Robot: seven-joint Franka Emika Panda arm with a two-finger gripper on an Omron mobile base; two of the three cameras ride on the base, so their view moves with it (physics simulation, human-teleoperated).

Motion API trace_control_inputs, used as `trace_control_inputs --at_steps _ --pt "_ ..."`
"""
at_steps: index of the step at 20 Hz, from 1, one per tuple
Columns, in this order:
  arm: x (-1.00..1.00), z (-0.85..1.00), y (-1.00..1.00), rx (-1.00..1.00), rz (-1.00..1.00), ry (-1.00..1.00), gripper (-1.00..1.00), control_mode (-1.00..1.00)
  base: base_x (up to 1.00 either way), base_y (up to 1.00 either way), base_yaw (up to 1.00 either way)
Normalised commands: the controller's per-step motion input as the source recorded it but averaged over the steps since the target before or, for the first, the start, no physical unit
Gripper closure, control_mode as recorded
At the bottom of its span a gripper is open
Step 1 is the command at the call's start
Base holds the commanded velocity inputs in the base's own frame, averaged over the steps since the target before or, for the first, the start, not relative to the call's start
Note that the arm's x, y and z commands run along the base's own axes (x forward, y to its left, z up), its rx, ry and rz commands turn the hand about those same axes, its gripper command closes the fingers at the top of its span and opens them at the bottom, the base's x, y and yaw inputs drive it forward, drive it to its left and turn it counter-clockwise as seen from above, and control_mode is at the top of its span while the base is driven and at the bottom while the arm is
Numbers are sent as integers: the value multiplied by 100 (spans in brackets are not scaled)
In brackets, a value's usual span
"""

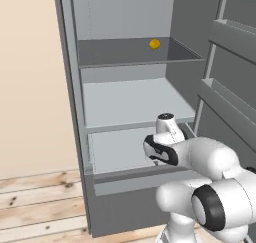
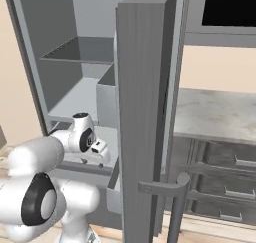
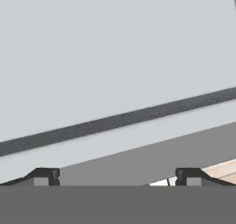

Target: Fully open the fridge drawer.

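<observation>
Low in the open fridge, the fridge drawer (image 1: 130, 154) sits partly out; our gripper (image 3: 117, 180) hangs spread and empty above its groove, perhaps too high, so we might slip off.

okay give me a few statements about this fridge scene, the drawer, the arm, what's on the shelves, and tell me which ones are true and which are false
1. The fridge door stands open. True.
2. A small orange thing lies on the upper shelf. True.
3. The fridge drawer is shut flush with the fridge front. False: its front sticks out a little past the frame.
4. The gripper is clamped on a bottle. False: in the hand view its fingertips stand wide apart with nothing between them, over the drawer's grey surface.
5. The arm's hand is up at the top shelf. False: it hangs low, just above the drawer.
</observation>
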Motion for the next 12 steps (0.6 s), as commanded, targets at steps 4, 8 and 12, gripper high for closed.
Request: trace_control_inputs --at_steps 4,8,12 --pt "-85 91 0 18 -6 -33 -100 -100 0 0 0" --pt "-77 100 0 26 -4 -49 -100 -100 0 0 0" --pt "-88 100 0 23 -7 -45 -100 -100 0 0 0"
